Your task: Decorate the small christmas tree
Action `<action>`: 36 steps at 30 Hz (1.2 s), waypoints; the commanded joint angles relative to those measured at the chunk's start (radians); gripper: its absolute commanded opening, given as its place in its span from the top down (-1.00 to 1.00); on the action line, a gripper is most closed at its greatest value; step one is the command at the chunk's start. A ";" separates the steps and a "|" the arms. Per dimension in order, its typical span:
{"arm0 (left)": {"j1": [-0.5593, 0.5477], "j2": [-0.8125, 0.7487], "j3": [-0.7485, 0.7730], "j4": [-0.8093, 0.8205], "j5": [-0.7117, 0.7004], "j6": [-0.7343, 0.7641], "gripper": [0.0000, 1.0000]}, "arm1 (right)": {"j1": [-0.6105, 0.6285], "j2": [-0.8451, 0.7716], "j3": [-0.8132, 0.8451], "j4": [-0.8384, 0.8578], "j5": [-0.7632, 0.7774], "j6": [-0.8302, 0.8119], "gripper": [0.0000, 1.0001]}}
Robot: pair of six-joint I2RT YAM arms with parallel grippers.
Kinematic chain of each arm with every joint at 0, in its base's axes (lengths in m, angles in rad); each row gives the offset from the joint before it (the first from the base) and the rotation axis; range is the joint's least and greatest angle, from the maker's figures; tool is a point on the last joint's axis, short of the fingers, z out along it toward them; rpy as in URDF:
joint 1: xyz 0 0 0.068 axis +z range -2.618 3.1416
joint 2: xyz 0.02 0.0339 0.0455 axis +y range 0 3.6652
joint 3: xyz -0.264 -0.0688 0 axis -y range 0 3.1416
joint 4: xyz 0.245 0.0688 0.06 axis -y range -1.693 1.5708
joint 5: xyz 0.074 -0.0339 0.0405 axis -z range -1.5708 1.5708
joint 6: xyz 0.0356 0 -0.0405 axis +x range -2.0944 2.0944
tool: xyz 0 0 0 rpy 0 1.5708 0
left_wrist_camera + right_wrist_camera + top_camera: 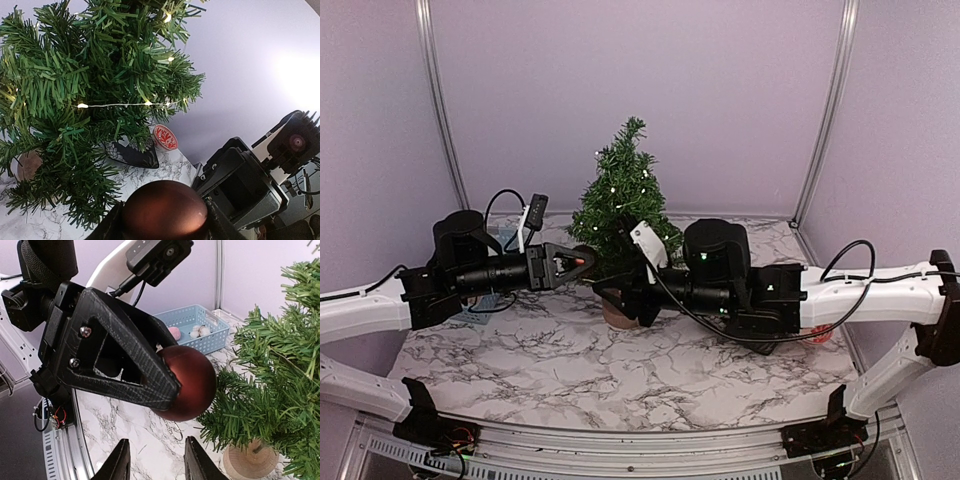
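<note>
The small christmas tree (pixel 620 200) stands at the table's middle back, strung with lit fairy lights, on a tan wooden stump (pixel 616 317). My left gripper (pixel 582 262) is shut on a dark red ball ornament (pixel 584 259) and holds it above the table against the tree's lower left branches. The ball fills the bottom of the left wrist view (pixel 165 210), with the tree (pixel 75 100) just beyond. My right gripper (pixel 156 442) is open and empty, high above the table, facing the ball (pixel 187 382). A thin wire hook (pixel 175 430) hangs under the ball.
A blue basket (pixel 192 327) with several small ornaments stands on the left behind the left arm. A red-and-white bowl stands on the marble table (pixel 620 385) at the right. The right arm (pixel 750 290) reaches across in front of the tree.
</note>
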 commanded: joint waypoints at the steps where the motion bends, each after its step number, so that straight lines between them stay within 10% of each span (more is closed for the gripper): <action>1: -0.011 0.015 0.005 0.047 0.010 0.006 0.24 | -0.008 0.025 0.049 0.026 -0.020 -0.018 0.30; 9: -0.012 0.018 0.000 0.046 -0.016 -0.013 0.24 | -0.007 0.074 0.097 -0.018 -0.011 -0.068 0.41; 17: -0.011 0.017 -0.009 0.047 -0.051 -0.019 0.26 | -0.007 0.061 0.083 -0.036 0.043 -0.089 1.00; 32: -0.012 0.041 -0.010 0.042 -0.115 -0.026 0.28 | -0.039 0.026 0.028 -0.033 0.089 -0.034 1.00; 36: -0.014 -0.003 -0.018 0.079 -0.095 0.051 0.20 | -0.067 0.000 0.006 -0.015 0.046 0.074 0.51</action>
